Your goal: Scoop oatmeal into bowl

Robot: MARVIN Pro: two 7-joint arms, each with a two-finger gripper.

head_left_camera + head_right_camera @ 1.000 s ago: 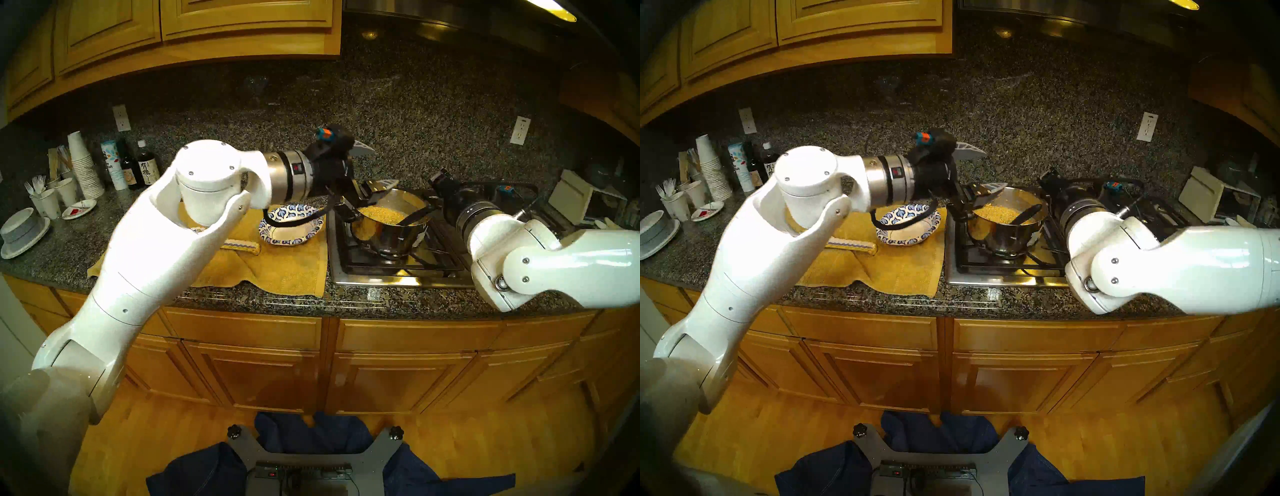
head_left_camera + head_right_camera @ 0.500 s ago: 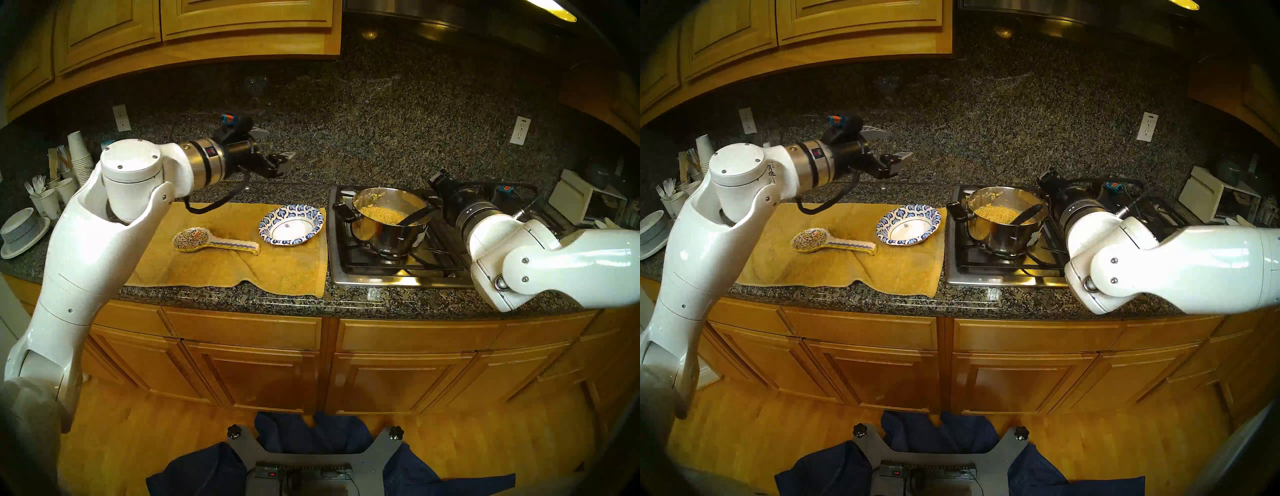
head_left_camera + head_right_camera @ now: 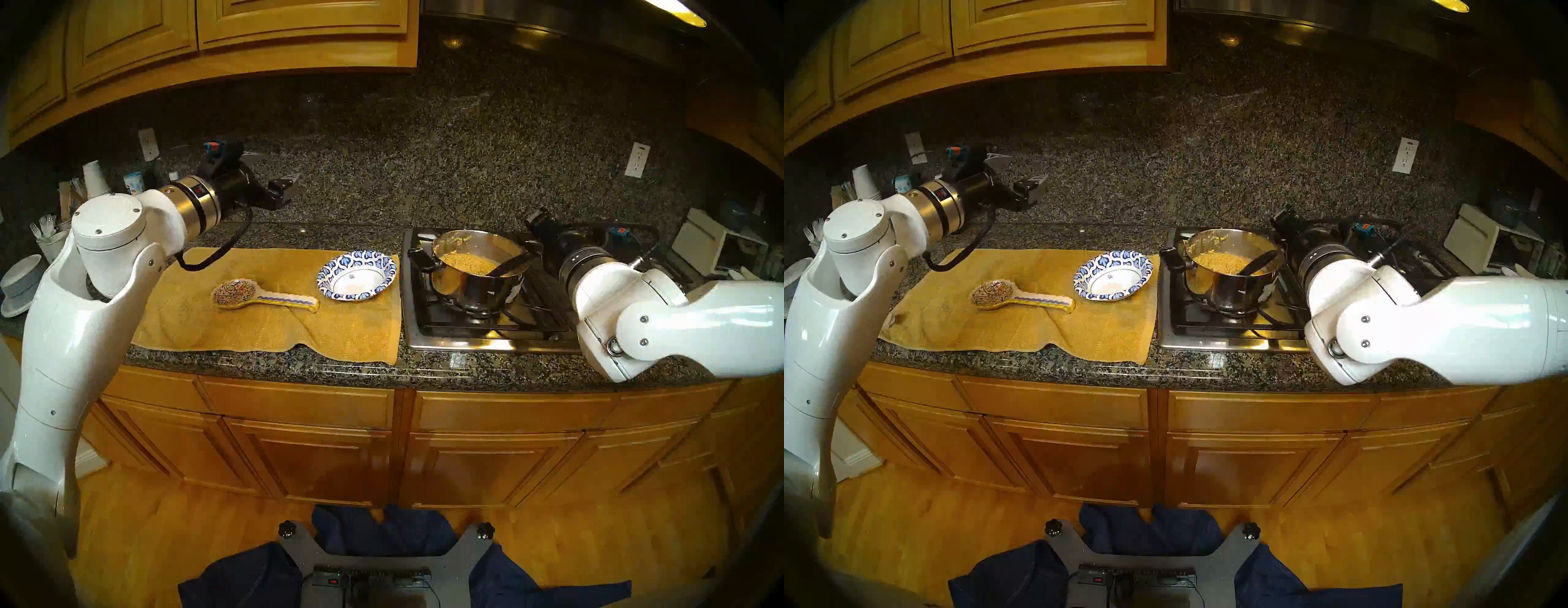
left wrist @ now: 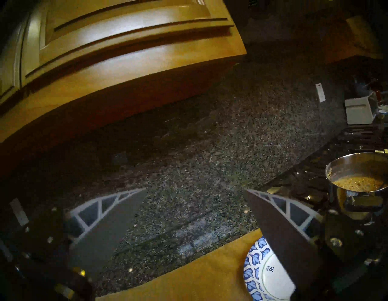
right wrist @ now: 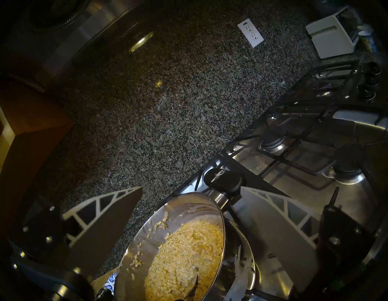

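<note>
The oatmeal (image 3: 464, 262) (image 5: 189, 252) lies in a steel pot (image 3: 475, 293) on the stove, with a black spoon (image 3: 509, 264) leaning in it. The bowl (image 3: 339, 265) (image 4: 255, 264), blue-leaf rim and white centre, sits on the yellow towel just left of the pot. My left gripper (image 3: 275, 170) (image 4: 195, 190) hangs open and holding nothing near the backsplash, far left of the bowl. Just right of the pot, over its far handle, my right gripper (image 3: 538, 218) (image 5: 191, 188) is open, holding nothing.
A painted spoon rest (image 3: 263, 297) lies on the yellow towel (image 3: 275, 331). Paper cups (image 3: 95, 178), bottles and stacked plates (image 3: 21, 280) crowd the counter's left end. A white box (image 3: 700, 242) stands beyond the stove (image 3: 488, 331) on the right.
My left arm swung away from the pot's near handle, leftward and back across the towel to the backsplash, jaws open throughout. The right arm stayed still.
</note>
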